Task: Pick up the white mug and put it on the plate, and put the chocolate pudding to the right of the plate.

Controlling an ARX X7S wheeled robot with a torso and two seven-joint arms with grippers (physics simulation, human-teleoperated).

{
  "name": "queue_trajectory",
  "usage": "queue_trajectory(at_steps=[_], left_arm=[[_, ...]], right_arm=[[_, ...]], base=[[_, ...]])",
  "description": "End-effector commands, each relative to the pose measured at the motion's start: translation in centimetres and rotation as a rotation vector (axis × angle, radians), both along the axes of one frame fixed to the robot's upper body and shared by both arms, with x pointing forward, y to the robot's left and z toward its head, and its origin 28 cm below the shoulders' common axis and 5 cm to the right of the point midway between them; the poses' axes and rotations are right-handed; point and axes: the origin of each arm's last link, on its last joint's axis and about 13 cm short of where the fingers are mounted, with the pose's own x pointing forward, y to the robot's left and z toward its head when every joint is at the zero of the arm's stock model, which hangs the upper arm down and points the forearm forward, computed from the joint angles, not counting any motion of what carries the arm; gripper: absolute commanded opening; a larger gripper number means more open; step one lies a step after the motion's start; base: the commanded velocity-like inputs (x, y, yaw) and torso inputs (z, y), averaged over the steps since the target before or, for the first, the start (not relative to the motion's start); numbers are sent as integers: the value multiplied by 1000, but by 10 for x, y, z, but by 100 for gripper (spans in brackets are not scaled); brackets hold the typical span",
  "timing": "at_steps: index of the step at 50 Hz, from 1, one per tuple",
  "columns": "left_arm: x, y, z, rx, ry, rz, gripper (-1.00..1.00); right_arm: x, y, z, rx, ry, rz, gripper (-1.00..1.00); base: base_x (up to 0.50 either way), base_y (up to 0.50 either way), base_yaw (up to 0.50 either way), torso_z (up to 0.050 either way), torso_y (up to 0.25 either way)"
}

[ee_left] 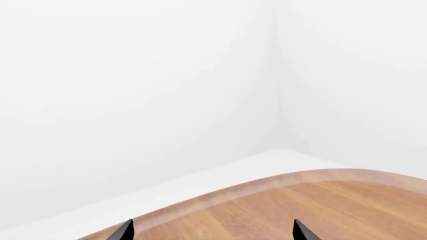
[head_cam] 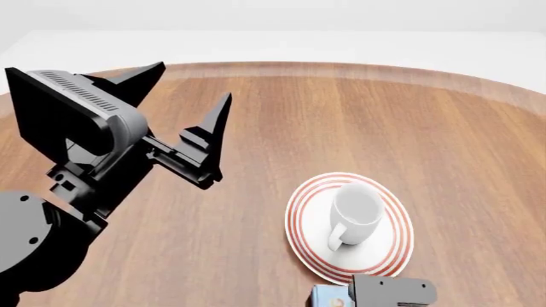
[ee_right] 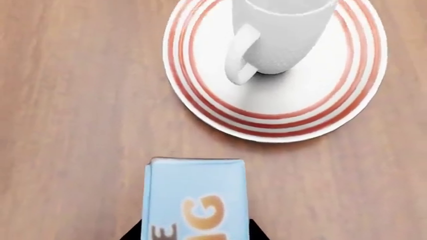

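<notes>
The white mug (head_cam: 357, 214) stands upright on the plate (head_cam: 305, 238), its handle turned toward the robot. In the right wrist view the white mug (ee_right: 283, 35) and the red-ringed plate (ee_right: 300, 107) lie just beyond the chocolate pudding (ee_right: 195, 200). My right gripper (ee_right: 195, 234) is shut on that carton, a black finger pressed against each long side. In the head view the chocolate pudding (head_cam: 328, 295) peeks out at the bottom edge, on the plate's near side. My left gripper (head_cam: 192, 83) hangs open and empty above the table's far left, seen again as left gripper (ee_left: 213, 231).
A rectangular wooden table (head_cam: 401, 115) with a pale rim carries everything. White floor and walls lie beyond its far edge. The left wrist view shows only the table edge (ee_left: 267, 182) and a white room corner.
</notes>
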Motion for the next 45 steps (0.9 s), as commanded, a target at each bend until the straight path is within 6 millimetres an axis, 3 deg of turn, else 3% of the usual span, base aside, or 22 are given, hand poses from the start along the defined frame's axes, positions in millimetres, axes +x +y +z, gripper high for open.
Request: queue_trajectory(at_steps=[1,10,18,31,39,45], left_arm=[[0,1,0,0,-1,3,100],[-1,1,2,-3,-3,4,100],[-3,0,6,-6,-13,2,100],[-2,1,7,-2,-16,9,100],[-3,1,8,0,-18,7,100],[-1,0,6,0,-13,3,100]], right_arm=[[-7,-21,42,47,-147,-12,-100],[-4,-48,80,56,-274,-83,-100],[-10,-78,100,24,-339,-180,-100],[-12,-97,124,-23,-425,-335,-100],[12,-113,141,-114,-568,-399,-100],[40,-131,159,-150,-767,-308,-100]], base=[[0,0,0,0,0],[0,0,0,0,0],[0,0,0,0,0],[0,0,0,0,0],[0,0,0,0,0],[0,0,0,0,0]])
